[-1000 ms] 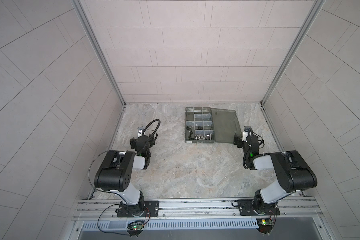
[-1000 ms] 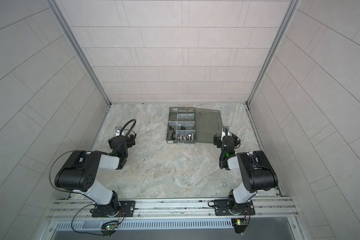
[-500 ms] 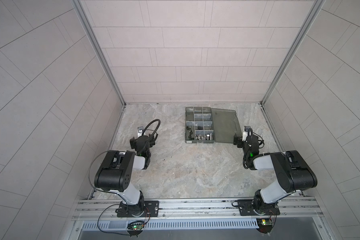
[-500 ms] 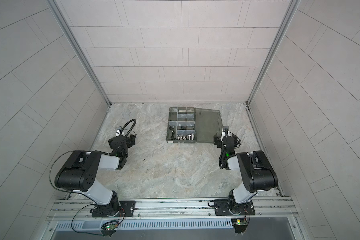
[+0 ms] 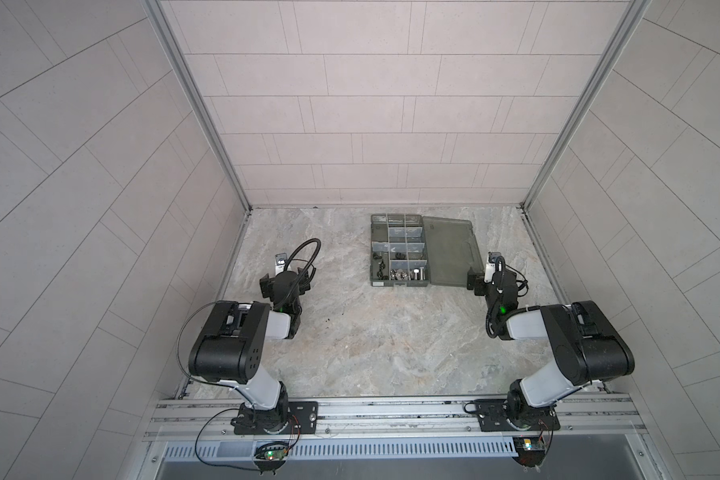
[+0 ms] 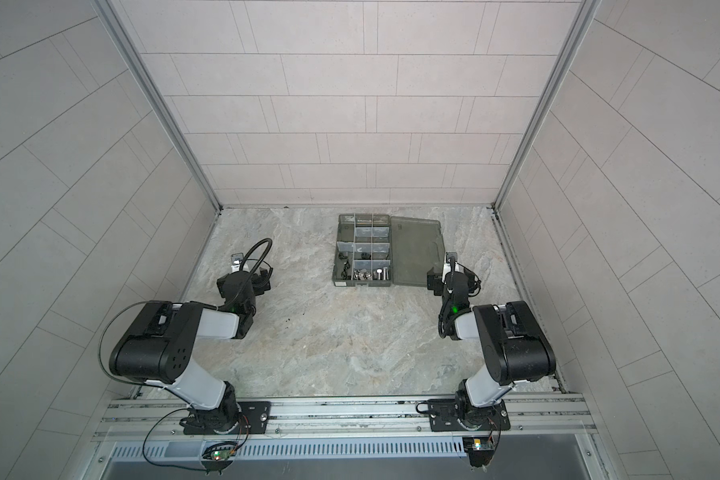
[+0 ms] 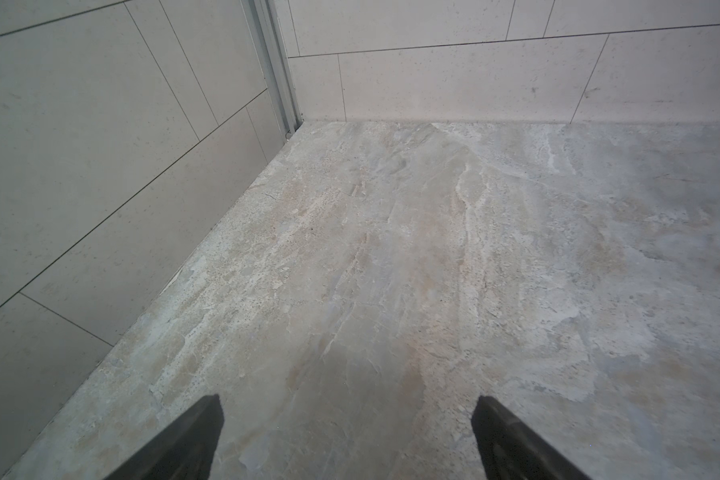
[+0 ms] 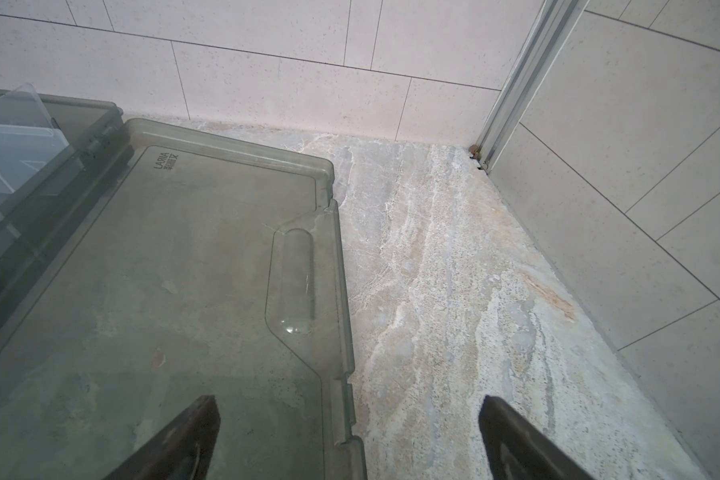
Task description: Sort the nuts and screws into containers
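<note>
The containers are the compartments of a smoky-grey organizer box at the back middle of the stone floor, seen in both top views. Its lid lies open flat to the right. Silver screws sit in a near compartment. Black nuts lie in the compartments to their left. My left gripper is open over bare floor, far left of the box. My right gripper is open and empty, straddling the lid's near right edge.
Tiled walls close in the floor on three sides. The left wall runs close beside my left gripper and the right wall close beside my right. A few tiny dark specks lie on the floor between the arms.
</note>
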`<action>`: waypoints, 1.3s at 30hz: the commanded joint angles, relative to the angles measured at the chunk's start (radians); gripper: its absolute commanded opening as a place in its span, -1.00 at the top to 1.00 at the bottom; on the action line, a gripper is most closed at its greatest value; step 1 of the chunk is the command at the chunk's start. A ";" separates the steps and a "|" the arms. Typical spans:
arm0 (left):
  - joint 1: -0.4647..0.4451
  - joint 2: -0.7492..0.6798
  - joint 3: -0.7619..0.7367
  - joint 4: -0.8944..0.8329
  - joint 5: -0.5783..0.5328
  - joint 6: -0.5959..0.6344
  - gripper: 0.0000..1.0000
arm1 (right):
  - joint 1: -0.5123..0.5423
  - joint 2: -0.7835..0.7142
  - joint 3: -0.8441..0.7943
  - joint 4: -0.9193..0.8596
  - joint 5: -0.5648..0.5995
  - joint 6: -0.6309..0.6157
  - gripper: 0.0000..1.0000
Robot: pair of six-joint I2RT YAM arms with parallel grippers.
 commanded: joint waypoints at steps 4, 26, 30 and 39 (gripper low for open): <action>-0.003 -0.019 -0.005 0.022 -0.003 -0.001 -1.00 | 0.005 0.012 -0.004 0.025 0.003 -0.018 -0.98; -0.004 -0.018 -0.005 0.022 -0.002 -0.001 -1.00 | 0.008 -0.317 0.058 -0.319 -0.069 -0.044 -0.99; -0.003 -0.018 -0.003 0.022 -0.003 -0.001 -1.00 | 0.006 -0.229 0.003 -0.174 -0.039 -0.027 -0.99; -0.004 -0.018 -0.003 0.022 -0.003 -0.001 -1.00 | 0.006 -0.021 -0.016 0.014 -0.090 -0.049 -0.99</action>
